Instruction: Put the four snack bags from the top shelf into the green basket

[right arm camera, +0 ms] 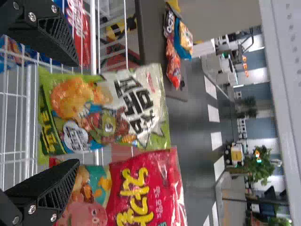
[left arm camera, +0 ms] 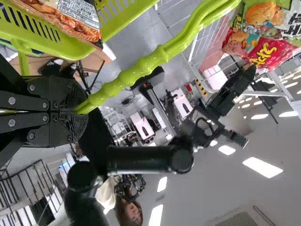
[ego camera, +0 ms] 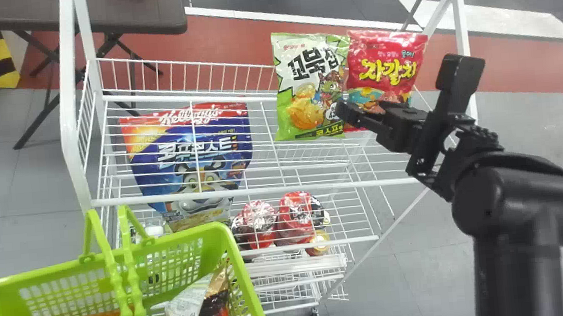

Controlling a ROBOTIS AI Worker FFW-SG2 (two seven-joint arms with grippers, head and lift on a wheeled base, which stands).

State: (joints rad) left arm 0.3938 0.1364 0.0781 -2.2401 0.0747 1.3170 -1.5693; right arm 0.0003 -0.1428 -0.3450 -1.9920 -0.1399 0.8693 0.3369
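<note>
- Green basket [ego camera: 246,283]: below left gripper [left arm camera: 80,110], fingers clamped on handle [left arm camera: 159,57], likely steadying it for loading.
- Green snack bag [right arm camera: 108,110]: between right gripper's [right arm camera: 77,113] wide-apart, empty fingers; likely pinch setup.
- Red snack bag [right arm camera: 146,188]: beside one right finger.

You have: one glossy lime-green plastic basket [ego camera: 186,234]; one glossy green-and-white plastic snack bag [ego camera: 305,84]; one shiny, creased red plastic snack bag [ego camera: 387,54]; one smooth white metal wire rack [ego camera: 289,189].

In head view, basket [ego camera: 248,288] w/ 2 snack bags [ego camera: 187,308] inside sat at 8 o'clock, 2 other bags [ego camera: 305,84] adj. on top shelf [ego camera: 264,191], 1 o'clock.
</note>
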